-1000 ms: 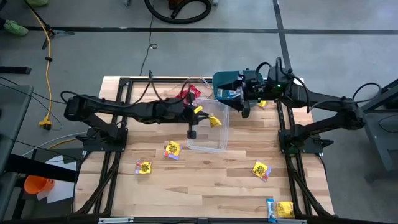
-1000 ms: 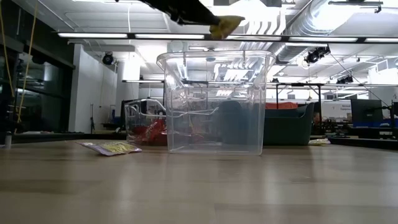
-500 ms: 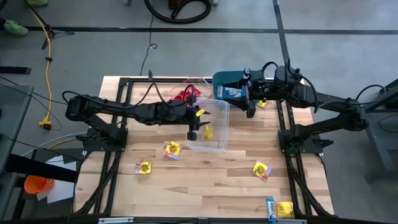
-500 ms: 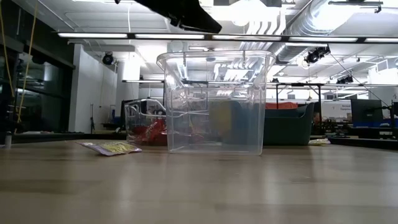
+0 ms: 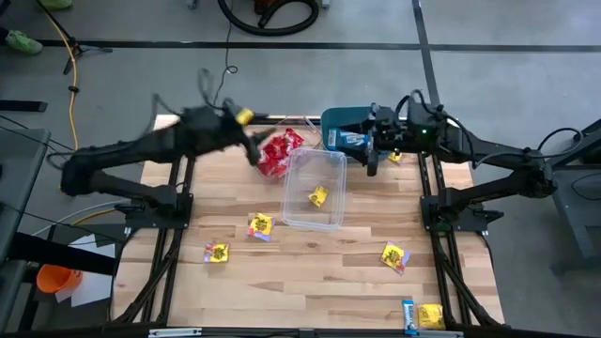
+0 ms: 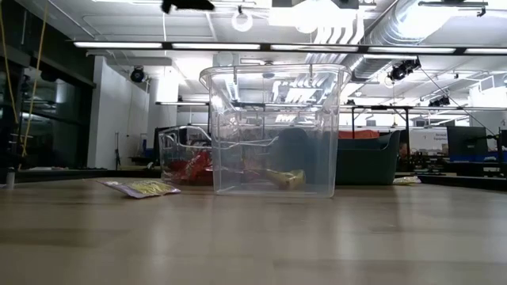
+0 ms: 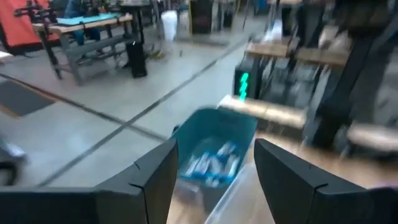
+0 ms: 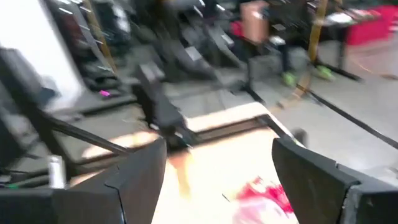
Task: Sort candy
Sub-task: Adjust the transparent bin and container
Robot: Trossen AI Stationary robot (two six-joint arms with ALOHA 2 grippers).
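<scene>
A yellow candy (image 5: 318, 196) lies on the bottom of the clear tub (image 5: 329, 218), also seen low in the tub (image 6: 285, 178). A second clear tub (image 5: 302, 124) behind it holds red candies (image 5: 279, 150). The teal bin (image 5: 331, 119) holds light blue candies (image 7: 211, 163). More yellow candies (image 5: 260, 225) (image 5: 218, 252) (image 5: 393, 255) (image 5: 430, 316) lie flat on the table. My left gripper (image 5: 252, 148) (image 7: 214, 180) is raised near the red tub's left side, open and empty. My right gripper (image 5: 372, 155) (image 8: 221, 186) hovers by the teal bin's right side, open and empty.
One light blue candy (image 5: 408, 314) lies near the front right edge, and a yellow one (image 5: 395, 157) lies by the right arm's frame. Black frame rails (image 5: 178, 235) (image 5: 441, 244) run along both table sides. Bare wood (image 5: 319, 272) stretches in front of the tubs.
My left gripper has let go of the yellow candy over the clear tub; the candy has fallen and now lies on the tub's bottom. The left arm has then pulled back fast toward the table's far left and risen, clearing the tub.
</scene>
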